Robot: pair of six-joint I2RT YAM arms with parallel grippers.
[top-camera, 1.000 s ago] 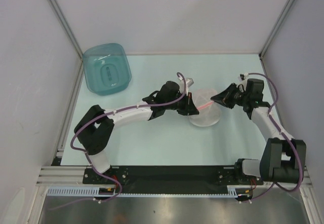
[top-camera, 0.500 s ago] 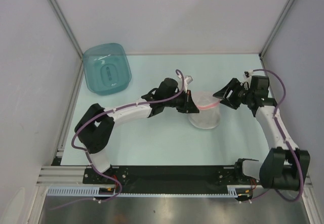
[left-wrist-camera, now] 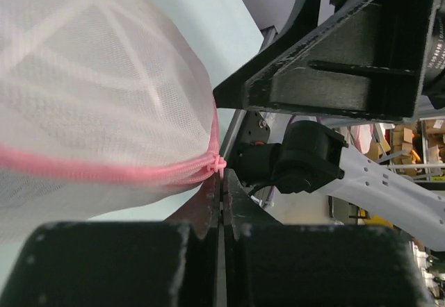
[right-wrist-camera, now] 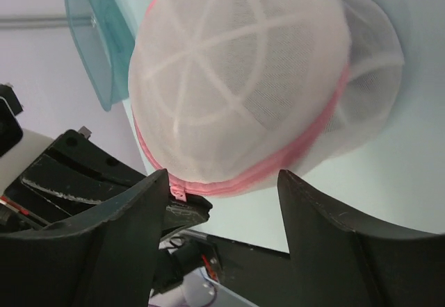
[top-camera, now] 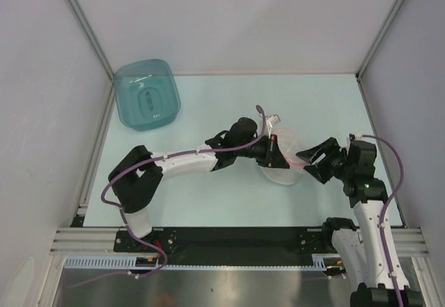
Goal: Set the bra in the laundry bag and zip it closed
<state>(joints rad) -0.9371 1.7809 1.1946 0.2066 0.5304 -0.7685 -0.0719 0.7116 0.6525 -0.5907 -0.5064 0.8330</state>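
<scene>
Beyond laundry bag (left-wrist-camera: 90, 98), possibly labelled boxes (left-wrist-camera: 424, 126)

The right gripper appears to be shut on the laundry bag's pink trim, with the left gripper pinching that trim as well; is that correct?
Not quite: the right gripper is open, its jaws standing apart in front of the laundry bag, as the right wrist view shows. The left gripper does pinch the pink trim.
</scene>
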